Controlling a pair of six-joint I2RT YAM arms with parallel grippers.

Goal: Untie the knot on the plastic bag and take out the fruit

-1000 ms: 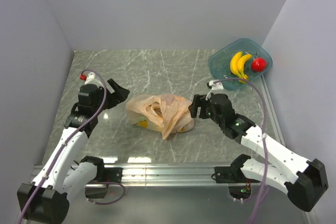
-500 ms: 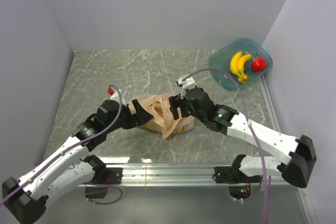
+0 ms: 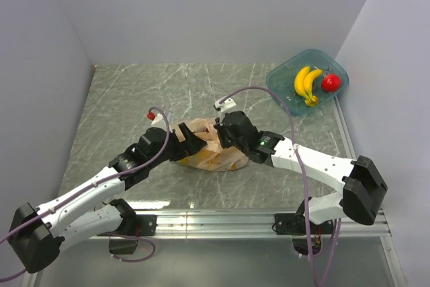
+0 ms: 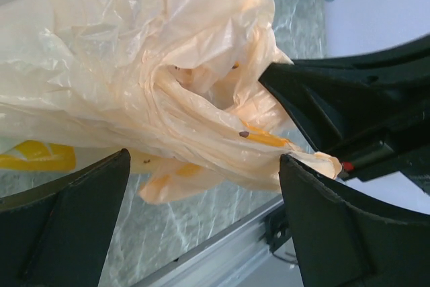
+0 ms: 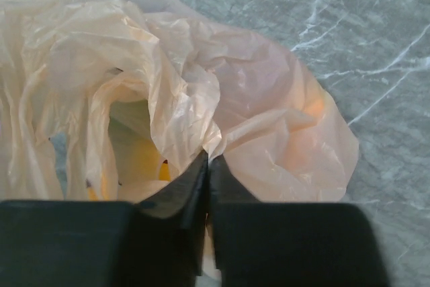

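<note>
**Bag Mouth Pinched by the Right Arm, Fruit Not Yet Taken Out**

The plastic bag (image 3: 215, 158) is seen lying at the middle of the marble table (image 3: 134, 92), between the 2 arms. The right gripper (image 5: 207, 159) is applied from the bag's 2 o'clock side and is clenched on a thin fold of film at the rim of the mouth. The left gripper (image 4: 201, 159) is set at the bag's 9 o'clock side. Its jaws are spread wide with bunched plastic lying between them, and nothing is grasped by it.

A gap in the mouth is shown in the right wrist view, with a yellow object (image 5: 144, 159) glimpsed inside, so the mouth is judged to be at least partly loosened. The knot itself cannot be made out, and whether it is fully undone cannot be told. No fruit from the bag is seen lying out on the table, so the removal is judged as left to do.

At 1 o'clock from the bag, well apart, a teal tub (image 3: 282, 89) is placed in the far right corner, with 2 bananas (image 3: 306, 84) and 1 red fruit (image 3: 330, 83) inside it. The way into the bag is crowded by loose crumpled film and by both grippers set close together.
</note>
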